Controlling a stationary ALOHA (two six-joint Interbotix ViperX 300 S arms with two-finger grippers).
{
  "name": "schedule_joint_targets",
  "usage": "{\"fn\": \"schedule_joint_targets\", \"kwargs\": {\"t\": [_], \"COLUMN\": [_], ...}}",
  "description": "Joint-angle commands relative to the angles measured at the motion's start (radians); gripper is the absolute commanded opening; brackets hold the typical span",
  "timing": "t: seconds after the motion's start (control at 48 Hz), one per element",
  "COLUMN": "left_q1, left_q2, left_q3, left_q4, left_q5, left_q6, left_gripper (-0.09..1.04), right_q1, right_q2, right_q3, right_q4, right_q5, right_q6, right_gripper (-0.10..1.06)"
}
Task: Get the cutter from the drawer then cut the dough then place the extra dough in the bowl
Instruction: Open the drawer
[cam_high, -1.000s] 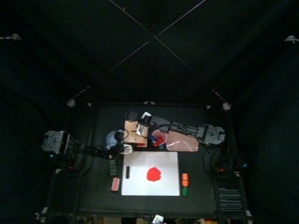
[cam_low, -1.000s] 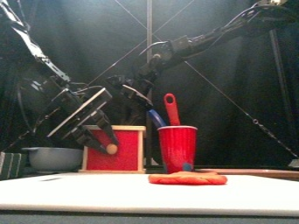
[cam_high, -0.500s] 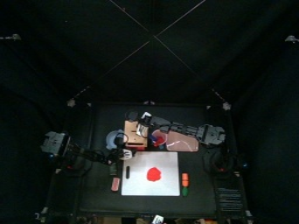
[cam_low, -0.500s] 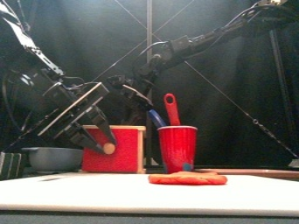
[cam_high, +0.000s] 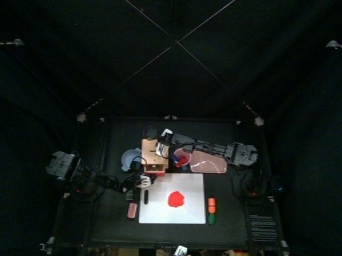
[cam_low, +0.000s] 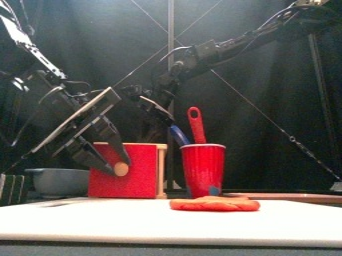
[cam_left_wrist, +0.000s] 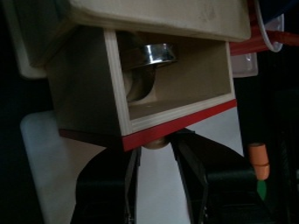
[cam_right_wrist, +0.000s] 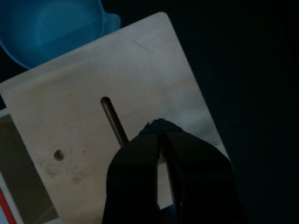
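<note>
left gripper (cam_left_wrist: 163, 147) clamping the drawer knob (cam_low: 122, 170), arm slanting down from the left | drawer (cam_left_wrist: 176, 92) standing open, cutter (cam_left_wrist: 158, 54) lying inside near its left wall | right gripper (cam_right_wrist: 159, 131) hanging at the wooden box (cam_right_wrist: 82, 122) top beside the slot, tips together | dough (cam_low: 214, 204) sitting on white board (cam_low: 80, 222), bare board showing all round it

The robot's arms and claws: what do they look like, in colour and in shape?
Both arms are black and jointed. The left claw has two long jaws, grey outside, under a pale cross-plate; its wrist view shows them black. The right claw has two black jaws tapering to narrow tips.
</note>
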Motion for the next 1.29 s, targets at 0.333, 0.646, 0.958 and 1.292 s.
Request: {"fn": "schedule_joint_targets", "kwargs": {"t": [0.333, 0.646, 0.958, 1.292], "left_q1": [-0.051, -0.060, -0.058, -0.060], "left_q2": [0.026, 0.049, 0.043, 0.031], "left_q3": [-0.051, -0.058, -0.054, -0.061], "left_q4": [-0.023, -0.044, -0.043, -0.037], "left_q5": [0.008, 0.008, -0.003, -0.009], "left_q6": [0.002, 0.002, 0.002, 0.003], "left_gripper": [0.64, 0.64, 0.64, 0.64], "right_q1": [-0.002, 0.032, 0.058, 0.052], "right_q2": [-0.021, -0.028, -0.021, 0.037], "right_q3": [-0.003, -0.025, -0.077, -0.086], "right_q4": [0.005, 0.006, 0.002, 0.017], "right_q5": [0.009, -0.003, -0.009, -0.003], "right_q6": [0.002, -0.003, -0.002, 0.005], "right_gripper": [0.02, 0.02, 0.02, 0.02]}}
